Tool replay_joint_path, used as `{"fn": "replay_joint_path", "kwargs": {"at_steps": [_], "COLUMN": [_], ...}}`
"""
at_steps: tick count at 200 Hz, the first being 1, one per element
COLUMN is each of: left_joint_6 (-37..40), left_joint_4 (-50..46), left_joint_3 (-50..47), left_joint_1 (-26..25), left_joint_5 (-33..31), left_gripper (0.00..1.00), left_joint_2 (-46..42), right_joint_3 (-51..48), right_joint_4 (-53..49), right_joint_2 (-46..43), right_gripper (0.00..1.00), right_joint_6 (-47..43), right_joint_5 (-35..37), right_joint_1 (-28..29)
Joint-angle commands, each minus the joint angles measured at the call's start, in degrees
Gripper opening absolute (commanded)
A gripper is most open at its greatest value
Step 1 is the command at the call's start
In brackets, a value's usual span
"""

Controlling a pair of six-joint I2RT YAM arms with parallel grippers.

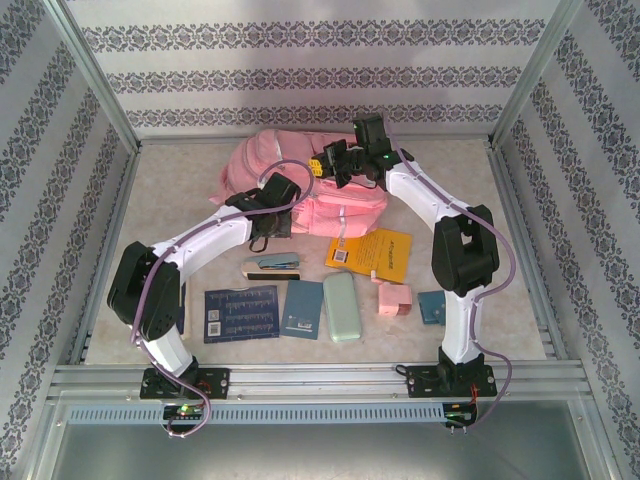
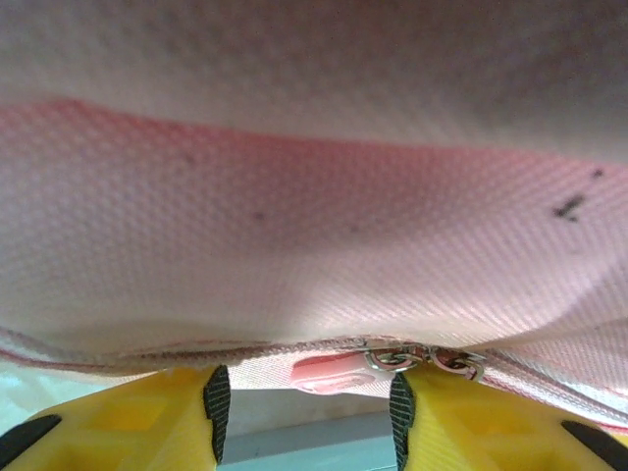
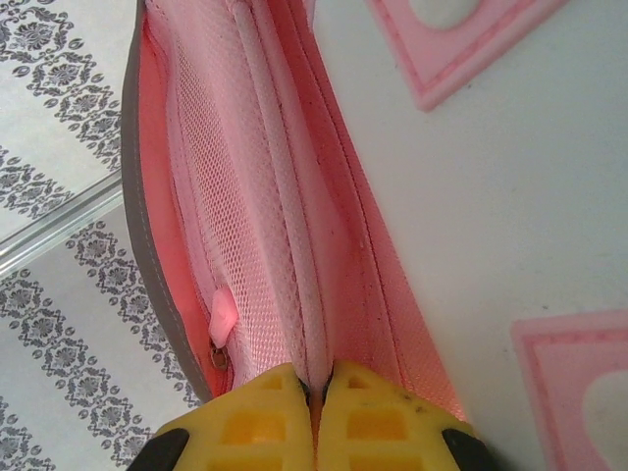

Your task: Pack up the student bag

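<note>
- The student bag point(image 1: 250, 165) lies at the far middle of the table point(image 1: 170, 210), its pink bulk slumped to the left and its pocketed front facing the near side.
- Both arms reach in to it, one from each side.
- The left gripper point(image 2: 309, 397) is at the bag's left near side. Its yellow fingers point(image 2: 157, 422) are spread, with a clear gap between them.
- Just past that gap runs a zip line. A pink pull tab point(image 2: 329, 371) lies along it, with two metal sliders point(image 2: 412, 358) close by the right finger. The tab is not pinched.
- The right gripper point(image 3: 316, 391) is at the bag's far right. Its fingers point(image 3: 255, 417) are pressed together on a pink piped edge point(image 3: 285, 196) of the bag, beside pink mesh lining.
- Nearer than the bag lie a blue-grey stapler point(image 1: 272, 265) and a yellow booklet point(image 1: 375, 255), the booklet just beside the bag's near edge.
- Nearer still, in a row from left to right, are a dark blue booklet point(image 1: 240, 313), a teal notebook point(image 1: 303, 308), a mint case point(image 1: 342, 305), a small pink box point(image 1: 393, 300) and a small teal item point(image 1: 432, 305).
</note>
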Motion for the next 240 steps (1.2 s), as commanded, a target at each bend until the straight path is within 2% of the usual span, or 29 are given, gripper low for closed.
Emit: {"fn": "replay_joint_path", "kwargs": {"at_steps": [1,47,107,170,199,240], "left_joint_6": [4.46,12.22,15.25,17.76,17.70,15.19], "left_joint_4": [3.45,5.95,6.66,6.07,5.44,4.98], "left_joint_3": [-1.26,-3.50,-1.43,-2.44,-3.89,-5.29], "left_joint_1": [0.54,0.69,0.66,1.04,2.16,5.76], "left_joint_5": [1.55,-0.91,-2.31,-2.32,-1.97,0.50], "left_gripper": [0.48,0.40,0.22,0.00,0.00,0.00], "left_joint_2": [0.55,0.06,1.34,-1.40,-3.76,-6.16], "right_joint_3": [1.80,3.14,3.67,5.87,7.53,8.22], "right_joint_4": [6.93,7.32,6.55,-5.06,-13.65,-19.49], "right_joint_2": [-4.50,-3.98,-4.01,-3.79,-3.58,-2.91], "right_gripper": [0.00,0.00,0.00,0.00,0.00,0.00], "right_joint_6": [1.31,1.50,0.35,-9.79,-17.29,-24.22], "right_joint_5": [-6.40,-8.27,-8.94,-8.28,-6.30,-5.54], "right_joint_1": [0.29,-0.02,-0.47,-1.97,-2.94,-3.73]}}
